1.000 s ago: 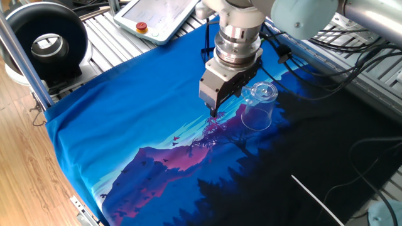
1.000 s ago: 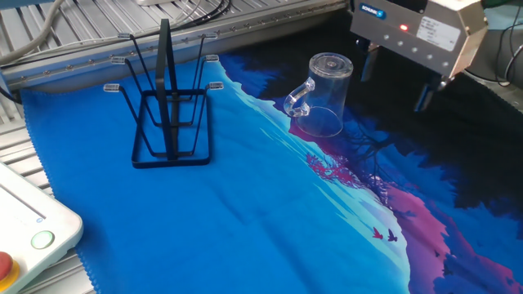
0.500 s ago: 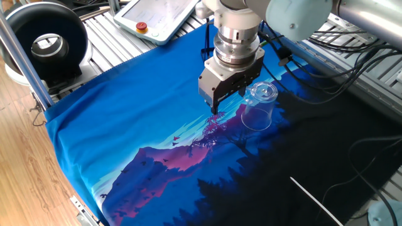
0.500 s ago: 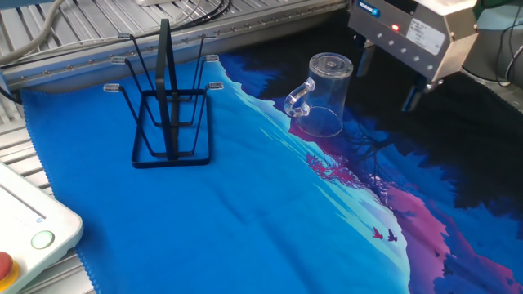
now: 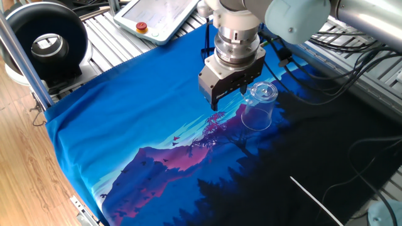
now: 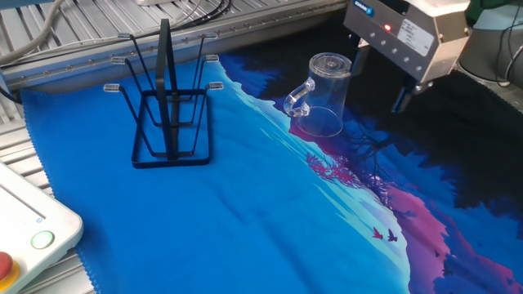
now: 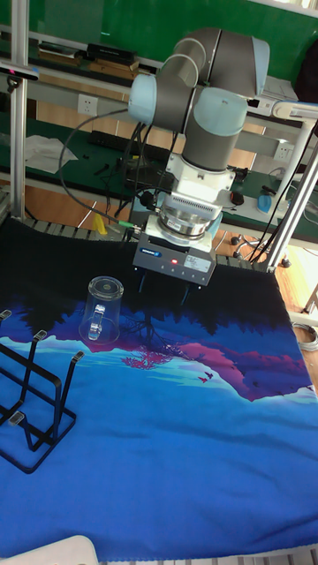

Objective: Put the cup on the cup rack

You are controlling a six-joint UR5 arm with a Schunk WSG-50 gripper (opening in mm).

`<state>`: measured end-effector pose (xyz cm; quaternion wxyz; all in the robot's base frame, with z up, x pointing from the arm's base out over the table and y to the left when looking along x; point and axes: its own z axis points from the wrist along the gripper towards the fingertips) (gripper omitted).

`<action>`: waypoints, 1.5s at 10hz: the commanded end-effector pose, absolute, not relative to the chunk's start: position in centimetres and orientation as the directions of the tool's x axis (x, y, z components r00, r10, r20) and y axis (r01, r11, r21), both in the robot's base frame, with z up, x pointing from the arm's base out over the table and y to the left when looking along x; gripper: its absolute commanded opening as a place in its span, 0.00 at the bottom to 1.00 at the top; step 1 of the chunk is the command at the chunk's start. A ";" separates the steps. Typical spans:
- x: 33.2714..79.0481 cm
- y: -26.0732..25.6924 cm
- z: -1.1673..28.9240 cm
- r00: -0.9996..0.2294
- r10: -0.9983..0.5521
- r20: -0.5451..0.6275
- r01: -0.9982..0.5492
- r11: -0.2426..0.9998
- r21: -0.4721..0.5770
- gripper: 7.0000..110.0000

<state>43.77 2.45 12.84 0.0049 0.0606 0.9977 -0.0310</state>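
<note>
Near the cloth's (image 6: 245, 212) far edge you have one cup (image 6: 324, 95) inverted, one cup rack (image 6: 169, 110) well apart, and your gripper (image 6: 378, 84) spread, hovering beside the cup; one pendant (image 5: 161, 17) lies off the cloth.

The small clear glass mug with a side handle (image 6: 320, 96) stands upside down on the blue and black printed cloth (image 6: 245, 212) that covers the counter (image 5: 119, 44). The two-finger gripper (image 6: 377, 82) hangs just beside the mug, above the cloth, apart from it. The black wire rack with upright pegs (image 6: 170, 110) stands on the cloth well apart from the mug, near a counter edge. The white tablet-like pendant with a red button (image 5: 160, 17) lies at a counter corner, off the cloth.
</note>
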 end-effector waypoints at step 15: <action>40.0 3.1 13.2 -0.981 0.143 0.133 0.138 0.989 -0.046 0.00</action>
